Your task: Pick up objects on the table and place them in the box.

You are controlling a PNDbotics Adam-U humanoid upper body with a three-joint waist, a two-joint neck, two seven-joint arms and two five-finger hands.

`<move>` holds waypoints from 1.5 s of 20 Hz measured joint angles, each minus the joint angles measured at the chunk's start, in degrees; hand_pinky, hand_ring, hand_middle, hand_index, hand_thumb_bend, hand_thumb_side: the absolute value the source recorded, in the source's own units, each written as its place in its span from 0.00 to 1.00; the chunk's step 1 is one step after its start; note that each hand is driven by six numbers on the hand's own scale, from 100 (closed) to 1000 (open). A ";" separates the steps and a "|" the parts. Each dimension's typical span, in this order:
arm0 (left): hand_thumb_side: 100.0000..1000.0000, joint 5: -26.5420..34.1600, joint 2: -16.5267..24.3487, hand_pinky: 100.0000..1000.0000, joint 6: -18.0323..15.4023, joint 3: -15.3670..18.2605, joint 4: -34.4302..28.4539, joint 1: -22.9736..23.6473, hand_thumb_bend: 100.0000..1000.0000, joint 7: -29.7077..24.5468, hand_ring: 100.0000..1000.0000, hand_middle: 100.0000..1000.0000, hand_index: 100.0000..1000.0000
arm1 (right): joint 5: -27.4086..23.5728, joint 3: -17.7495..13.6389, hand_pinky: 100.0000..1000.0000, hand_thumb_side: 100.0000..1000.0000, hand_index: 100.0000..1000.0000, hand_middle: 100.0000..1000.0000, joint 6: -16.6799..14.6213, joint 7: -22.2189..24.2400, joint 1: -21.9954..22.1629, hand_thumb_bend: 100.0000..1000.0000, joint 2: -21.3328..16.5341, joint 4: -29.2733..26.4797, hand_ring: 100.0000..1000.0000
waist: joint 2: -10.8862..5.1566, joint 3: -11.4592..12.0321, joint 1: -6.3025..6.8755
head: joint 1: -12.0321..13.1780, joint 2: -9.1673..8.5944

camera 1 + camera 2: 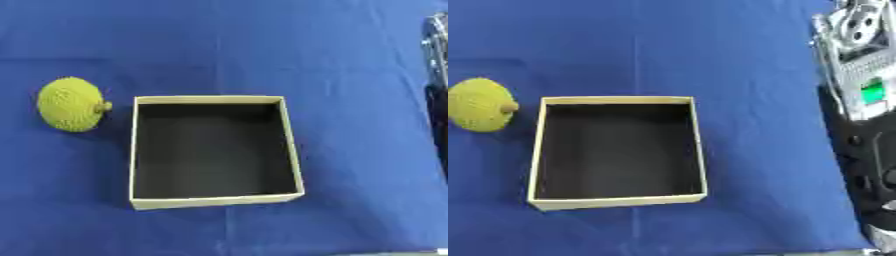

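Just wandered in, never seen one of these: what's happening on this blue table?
Nothing is being handled right now. A yellow-green knobbly ball sits on the blue table just left of an open cardboard box, which looks empty. Part of the robot's right arm shows at the right edge; no robot hand is visible.

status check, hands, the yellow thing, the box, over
Right arm at right edge, hand unseen; left hand not in view. Yellow bumpy object on blue cloth, left of box, apart from it. Box empty. Nothing in the way.
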 measured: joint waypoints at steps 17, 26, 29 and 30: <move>0.23 0.76 3.95 0.83 5.21 -6.78 -0.02 -3.43 0.35 -8.75 0.82 0.80 0.84 | 0.00 0.36 0.71 0.70 0.74 0.61 0.08 0.27 -0.03 0.31 0.00 0.00 0.63 | 0.02 -0.40 0.19 | 0.78 0.00; 0.35 -0.17 8.09 0.97 9.28 -11.94 -0.01 -3.66 0.59 -14.32 0.93 0.89 0.91 | -0.04 0.90 0.71 0.70 0.74 0.61 0.19 0.81 -0.50 0.31 0.00 0.00 0.63 | 0.12 -0.81 0.95 | 0.96 -0.02; 0.39 -2.53 11.26 0.98 11.81 -16.04 0.33 -5.09 0.67 -16.92 0.94 0.89 0.92 | -0.10 1.05 0.71 0.70 0.74 0.61 0.22 1.00 -0.53 0.31 0.01 0.00 0.63 | 0.12 -0.95 0.52 | 1.09 -0.03; 0.39 -3.44 11.65 0.98 12.71 -17.42 0.61 -5.88 0.68 -17.83 0.94 0.90 0.92 | -0.11 1.05 0.71 0.70 0.74 0.61 0.25 1.04 -0.53 0.31 0.01 0.00 0.63 | 0.12 -1.05 0.50 | 1.17 -0.03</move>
